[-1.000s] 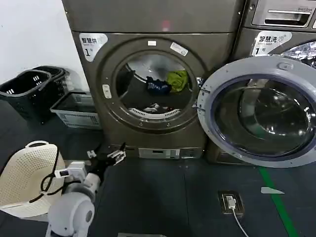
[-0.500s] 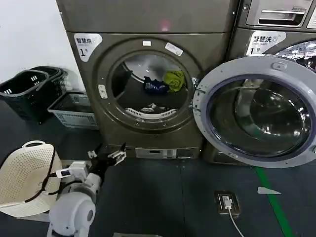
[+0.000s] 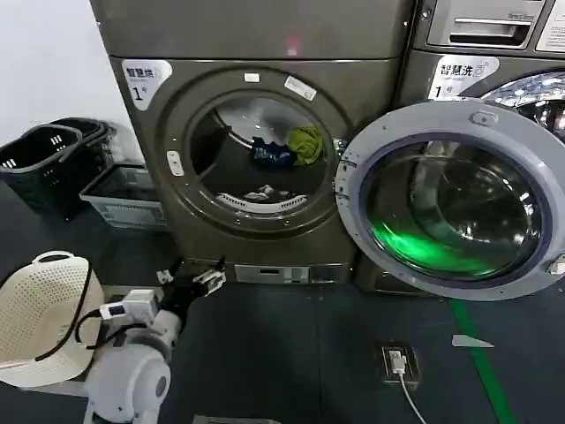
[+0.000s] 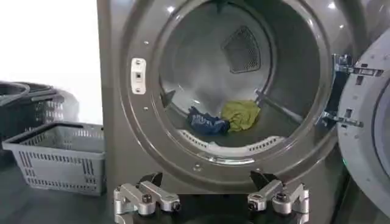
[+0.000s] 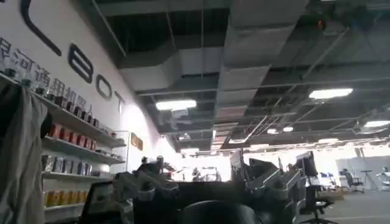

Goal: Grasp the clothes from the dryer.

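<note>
Dryer (image 3: pixel 256 168) has slid leftward in head view; left gripper (image 3: pixel 201 272) unmoved.
Jaws spread wide, empty, low before the porthole; clothes (image 4: pixel 225 118) lie inside.

Clothes (image 3: pixel 287 150) inside dryer (image 3: pixel 256 150); baskets (image 3: pixel 79 177) at its left

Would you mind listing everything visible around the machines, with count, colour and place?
Bronze-grey front-loading dryer: one, marked "1", porthole open.
Grey-rimmed glass door: one, swung open to the porthole's right.
Dark blue garment: one, inside the drum.
Yellow-green garment: one, beside the blue one, touching it.
Dark and white patterned clothes: small heap, at the drum's front lip.
Silver machine: one, right of the dryer.
Black baskets: two, stacked, by the wall, left.
Grey crate: one, left of the dryer.
Cream perforated basket: one, near left.
Floor socket with cable: one, dark floor.
Left gripper: open, low before the dryer.
Right gripper: raised, facing the room.
</note>
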